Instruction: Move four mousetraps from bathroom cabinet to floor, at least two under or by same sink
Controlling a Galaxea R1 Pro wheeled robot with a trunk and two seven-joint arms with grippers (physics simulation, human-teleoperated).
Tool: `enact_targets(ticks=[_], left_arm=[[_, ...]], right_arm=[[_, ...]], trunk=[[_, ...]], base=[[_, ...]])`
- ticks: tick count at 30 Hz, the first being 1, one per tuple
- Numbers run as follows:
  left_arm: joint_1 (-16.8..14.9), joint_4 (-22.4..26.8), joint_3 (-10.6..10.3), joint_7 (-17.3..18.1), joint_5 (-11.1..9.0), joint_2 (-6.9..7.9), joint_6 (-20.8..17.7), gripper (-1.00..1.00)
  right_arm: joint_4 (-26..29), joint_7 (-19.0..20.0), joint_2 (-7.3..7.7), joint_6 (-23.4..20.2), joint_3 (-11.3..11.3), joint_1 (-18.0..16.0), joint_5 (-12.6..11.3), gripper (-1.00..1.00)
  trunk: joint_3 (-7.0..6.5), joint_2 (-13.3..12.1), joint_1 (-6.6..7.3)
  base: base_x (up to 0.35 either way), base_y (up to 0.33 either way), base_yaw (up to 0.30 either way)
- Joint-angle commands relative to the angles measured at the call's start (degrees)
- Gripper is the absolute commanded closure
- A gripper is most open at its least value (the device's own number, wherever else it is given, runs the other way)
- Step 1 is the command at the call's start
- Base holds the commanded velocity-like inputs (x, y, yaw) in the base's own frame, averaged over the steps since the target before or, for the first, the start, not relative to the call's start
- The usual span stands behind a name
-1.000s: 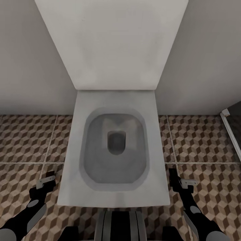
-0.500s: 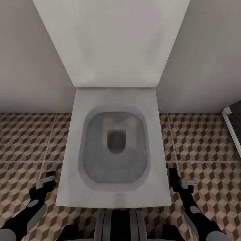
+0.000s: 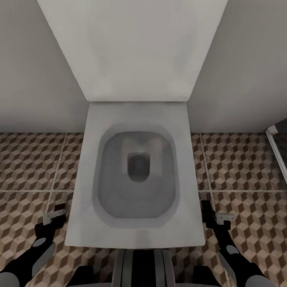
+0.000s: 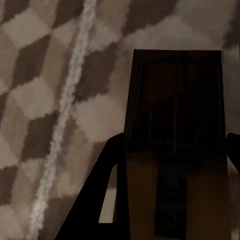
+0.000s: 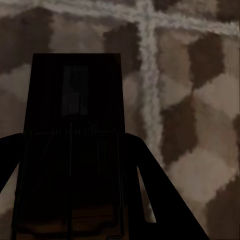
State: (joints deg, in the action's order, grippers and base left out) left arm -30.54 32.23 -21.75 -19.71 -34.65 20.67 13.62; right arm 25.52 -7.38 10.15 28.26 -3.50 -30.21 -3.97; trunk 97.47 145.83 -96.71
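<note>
My left gripper [image 3: 54, 217] hangs low over the cube-patterned bathroom floor [image 3: 32, 159], left of a toilet. In the left wrist view it is shut on a mousetrap [image 4: 175, 125], a dark flat board with wire parts standing between the fingers [image 4: 95, 200]. My right gripper [image 3: 215, 217] hangs to the toilet's right. Its wrist view shows it shut on a second mousetrap [image 5: 72, 150], held between dark fingers [image 5: 160, 200] above a grout crossing. The cabinet and the other mousetraps are out of view.
A white toilet [image 3: 179, 131] with its lid raised stands directly ahead against a pale wall [image 3: 32, 79]. A white shower frame edge [image 3: 277, 147] shows at the far right. Tiled floor lies on both sides of the toilet.
The whole head view has shifted slightly, with the toilet a bit larger and nearer. Both arms keep their pose relative to the view.
</note>
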Motion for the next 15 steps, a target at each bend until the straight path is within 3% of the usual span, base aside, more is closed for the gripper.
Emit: enact_targets(ticks=[1,15], left_arm=[[0.0,0.0,-0.5,-0.4,-0.4,0.08,0.3,1.00],[0.0,0.0,-0.5,-0.4,-0.4,0.13,0.3,1.00]], right_arm=[[0.0,-0.1,0.05,0.2,-0.4,0.0,-0.6,1.00],[-0.1,-0.1,0.05,0.2,-0.4,0.0,-0.6,1.00]], trunk=[[0.03,0.0,0.01],[0.03,0.0,0.01]], base=[[0.000,0.000,0.000],[0.000,0.000,0.000]])
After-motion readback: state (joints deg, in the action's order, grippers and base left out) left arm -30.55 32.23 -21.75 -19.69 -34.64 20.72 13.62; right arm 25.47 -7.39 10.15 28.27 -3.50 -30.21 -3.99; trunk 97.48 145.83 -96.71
